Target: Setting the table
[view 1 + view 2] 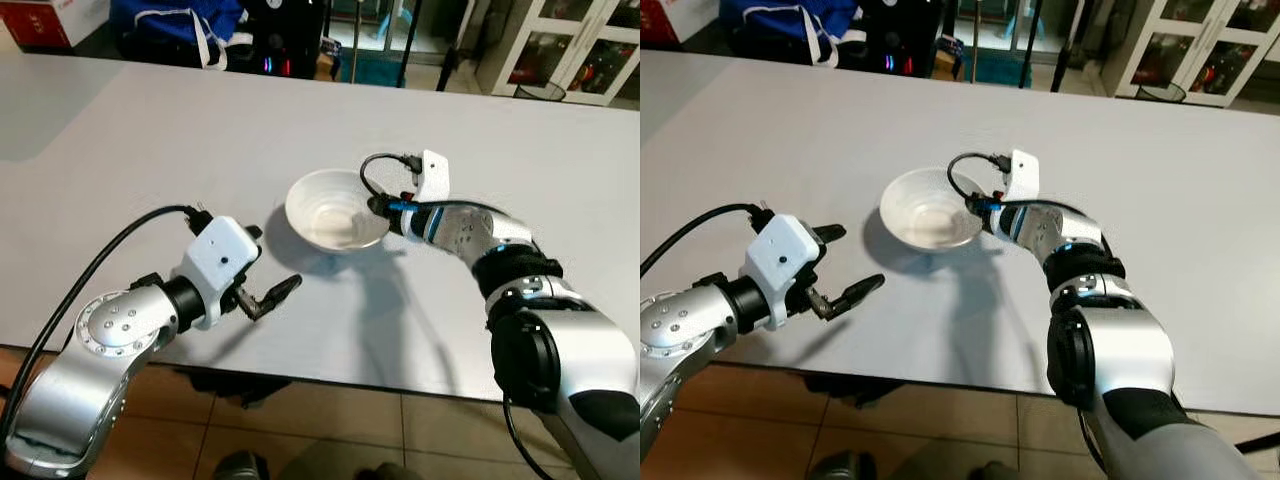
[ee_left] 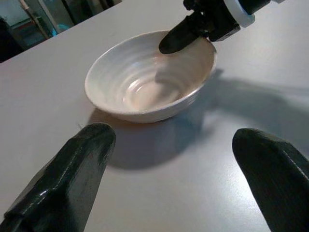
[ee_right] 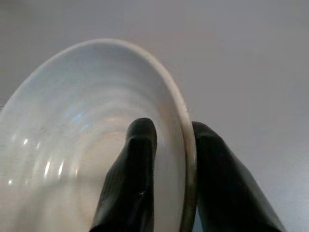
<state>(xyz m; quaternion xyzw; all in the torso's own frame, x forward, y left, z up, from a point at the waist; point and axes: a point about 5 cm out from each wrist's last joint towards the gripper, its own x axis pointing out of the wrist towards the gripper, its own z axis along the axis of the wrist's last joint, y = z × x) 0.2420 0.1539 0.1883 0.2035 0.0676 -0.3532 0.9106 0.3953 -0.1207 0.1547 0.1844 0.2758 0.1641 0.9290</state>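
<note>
grey table [image 1: 150, 130] | right gripper [image 3: 166, 145] astride bowl [image 1: 335, 210] rim | left gripper [image 1: 268, 268] open-fingered

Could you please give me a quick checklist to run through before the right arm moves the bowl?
1. Right gripper straddles the bowl rim, one finger inside, one outside: ok.
2. Bowl is empty, nothing to spill: ok.
3. Left gripper is open and apart from the bowl: ok.
4. Table around the bowl is free of other items: ok.
5. Bowl base is flat on the table or already lifted: cannot tell.
6. Grip is firm enough to carry the bowl by its rim: cannot tell.
</note>
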